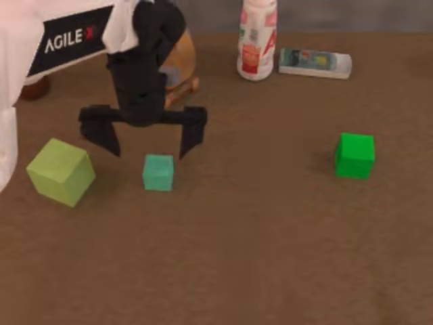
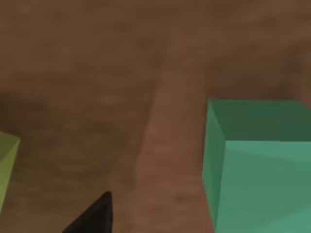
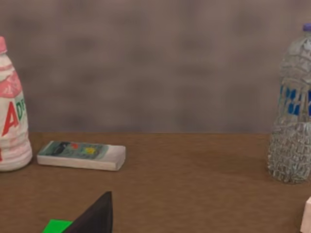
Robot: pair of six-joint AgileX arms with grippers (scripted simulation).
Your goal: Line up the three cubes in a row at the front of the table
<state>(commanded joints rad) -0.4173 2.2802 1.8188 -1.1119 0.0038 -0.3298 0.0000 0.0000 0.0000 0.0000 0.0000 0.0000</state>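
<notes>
A broad brown table (image 1: 270,257) carries everything in view. The AgileX left arm reaches in from the table's far left corner, and the left gripper (image 1: 150,143) hangs with its two black fingers spread wide and released, holding nothing, just behind the small teal cube (image 1: 157,172). One dark fingertip (image 2: 92,218) shows in the left wrist view, with the teal cube close by and clear of it.

The large yellow-green cube (image 1: 61,171) sits near the left edge, turned at an angle to that edge, just beside the teal cube but not touching it. The mid-sized bright green cube (image 1: 354,155) stands well apart from both, toward the right edge.

Along the back edge, a white bottle with a red label (image 1: 256,39) stands upright, and a flat white remote (image 1: 315,63) lies just beside it. The right wrist view also takes in a clear water bottle (image 3: 293,107) standing on the table. Only one dark fingertip (image 3: 95,216) of the right gripper appears there, so whether it is spread or closed cannot be told.
</notes>
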